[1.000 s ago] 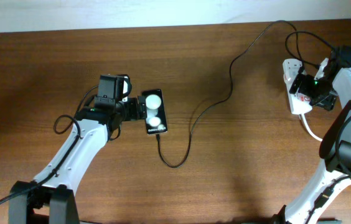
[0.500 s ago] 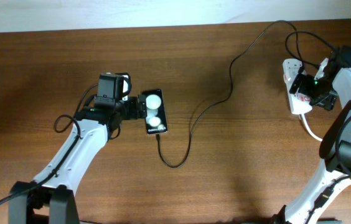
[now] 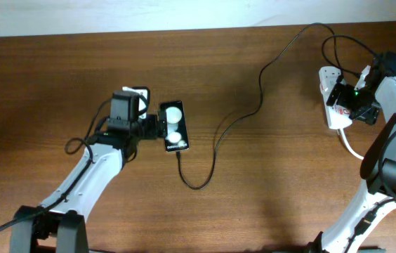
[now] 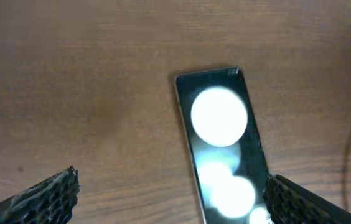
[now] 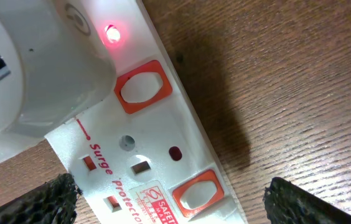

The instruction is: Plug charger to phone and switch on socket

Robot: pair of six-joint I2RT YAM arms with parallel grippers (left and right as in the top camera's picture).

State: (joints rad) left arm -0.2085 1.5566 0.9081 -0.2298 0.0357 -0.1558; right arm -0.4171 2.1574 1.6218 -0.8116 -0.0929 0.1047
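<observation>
brown wood-grain table (image 3: 57, 63) spans everything. the white plastic socket (image 5: 163, 155), long and flat with red-framed switches and a glowing red lamp (image 5: 111, 33), lies at the table's right edge. a bulky white plug (image 5: 26, 68) is seated in it. the right gripper (image 5: 170, 185) hangs above it, mesh-textured fingers spread wide, grasping nothing. the glossy black phone (image 4: 222, 143) lies flat mid-table below the fingers of the left gripper (image 4: 169, 180), which is equally wide and empty. the thin black charger (image 3: 260, 90) loops to the phone's near end. since a second ago the left arm has drawn back slightly; everything else is unmoved.
</observation>
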